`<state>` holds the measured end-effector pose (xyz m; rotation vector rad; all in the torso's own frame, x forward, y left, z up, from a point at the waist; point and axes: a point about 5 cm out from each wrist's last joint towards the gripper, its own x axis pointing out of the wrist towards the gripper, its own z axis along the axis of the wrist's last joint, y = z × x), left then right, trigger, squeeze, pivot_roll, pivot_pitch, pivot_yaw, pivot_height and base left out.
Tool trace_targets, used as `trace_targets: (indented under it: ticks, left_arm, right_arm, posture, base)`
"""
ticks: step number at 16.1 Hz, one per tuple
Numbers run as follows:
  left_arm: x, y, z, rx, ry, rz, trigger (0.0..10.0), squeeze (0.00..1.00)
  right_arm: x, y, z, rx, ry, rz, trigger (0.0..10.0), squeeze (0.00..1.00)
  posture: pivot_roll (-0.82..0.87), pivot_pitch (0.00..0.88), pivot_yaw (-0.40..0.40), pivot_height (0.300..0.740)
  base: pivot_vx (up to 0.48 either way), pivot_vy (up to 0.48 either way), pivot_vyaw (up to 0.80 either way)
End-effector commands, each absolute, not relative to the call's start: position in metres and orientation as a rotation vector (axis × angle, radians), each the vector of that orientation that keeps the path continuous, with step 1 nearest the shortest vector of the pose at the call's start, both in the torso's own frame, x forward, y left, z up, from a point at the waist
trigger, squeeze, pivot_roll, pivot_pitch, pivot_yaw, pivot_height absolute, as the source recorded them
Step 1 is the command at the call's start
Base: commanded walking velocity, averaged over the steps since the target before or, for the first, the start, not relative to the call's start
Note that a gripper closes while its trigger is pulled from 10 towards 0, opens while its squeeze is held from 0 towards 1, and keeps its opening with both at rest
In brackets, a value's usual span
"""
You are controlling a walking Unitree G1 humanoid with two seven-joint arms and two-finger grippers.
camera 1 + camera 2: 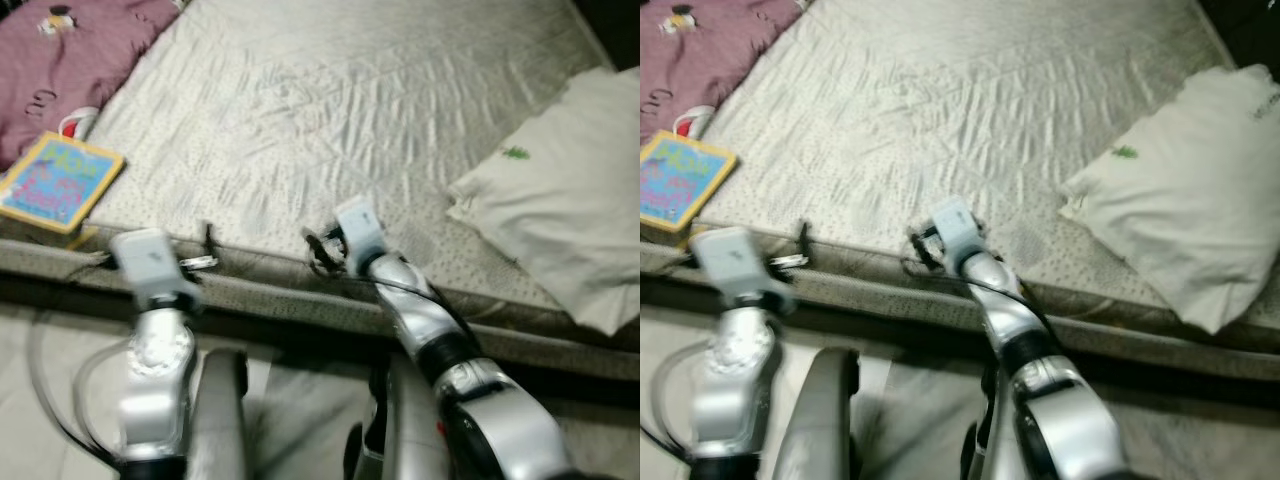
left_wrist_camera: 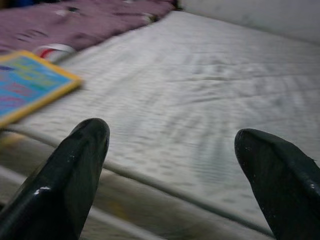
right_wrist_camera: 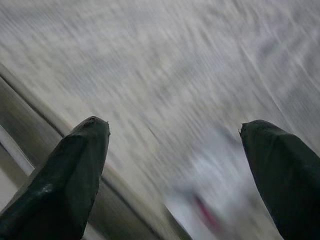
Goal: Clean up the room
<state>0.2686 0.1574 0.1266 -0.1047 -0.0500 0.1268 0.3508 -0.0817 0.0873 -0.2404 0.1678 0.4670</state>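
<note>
A colourful book [image 1: 60,180] with a yellow border lies on the near left corner of the grey-white mattress [image 1: 330,110]. My left gripper [image 1: 205,250] hovers at the bed's front edge, to the right of the book, and its fingers [image 2: 75,165] stand open with nothing between them. My right gripper [image 1: 320,250] is over the same edge near the middle, also open and empty [image 3: 175,125]. A white pillow [image 1: 560,200] rests on the right side of the bed. A purple blanket [image 1: 70,60] covers the far left corner.
A small red and white item [image 1: 75,122] lies between the book and the blanket. The bed's padded front rim [image 1: 280,290] runs across in front of me, with pale floor [image 1: 30,400] below it. The views are blurred.
</note>
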Motion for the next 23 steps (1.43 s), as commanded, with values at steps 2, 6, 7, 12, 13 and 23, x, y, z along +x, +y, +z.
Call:
trace_targets:
  ticks: [2, 6, 7, 12, 13, 23]
  left_arm:
    - [0.268, 0.162, 0.127, -0.091, -0.047, 0.139, 10.0, 0.00]
    - [0.272, 0.165, 0.146, -0.012, -0.101, 0.145, 10.0, 0.00]
    - [0.271, 0.166, 0.150, -0.002, -0.109, 0.149, 10.0, 0.00]
    - [0.255, 0.166, 0.143, -0.048, -0.090, 0.154, 10.0, 0.00]
    - [0.254, 0.166, 0.143, -0.052, -0.088, 0.153, 10.0, 0.00]
    - [0.208, 0.174, 0.142, -0.017, -0.013, 0.240, 10.0, 0.00]
  right_arm:
    - [0.352, -0.086, 0.083, -0.246, 0.207, 0.449, 10.0, 0.00]
    - [0.355, -0.083, 0.085, -0.289, 0.221, 0.458, 10.0, 0.00]
    - [0.356, -0.080, 0.086, -0.292, 0.222, 0.461, 10.0, 0.00]
    - [0.359, -0.043, 0.098, -0.244, 0.226, 0.533, 10.0, 0.00]
    - [0.359, -0.040, 0.099, -0.243, 0.229, 0.538, 10.0, 0.00]
    - [0.378, -0.053, 0.116, -0.048, 0.298, 0.224, 10.0, 0.00]
  posture:
    - [0.13, 0.152, -0.087, 0.534]
    - [0.15, 0.193, -0.092, 0.534]
    - [0.15, 0.193, -0.092, 0.534]
    - [0.19, 0.196, -0.122, 0.534]
    - [0.19, 0.196, -0.122, 0.534]
    - [0.33, 0.312, -0.138, 0.534]
  base:
    - [0.000, 0.000, 0.00]
    - [0.000, 0.000, 0.00]
    - [0.000, 0.000, 0.00]
    - [0.000, 0.000, 0.00]
    - [0.000, 0.000, 0.00]
    - [0.000, 0.000, 0.00]
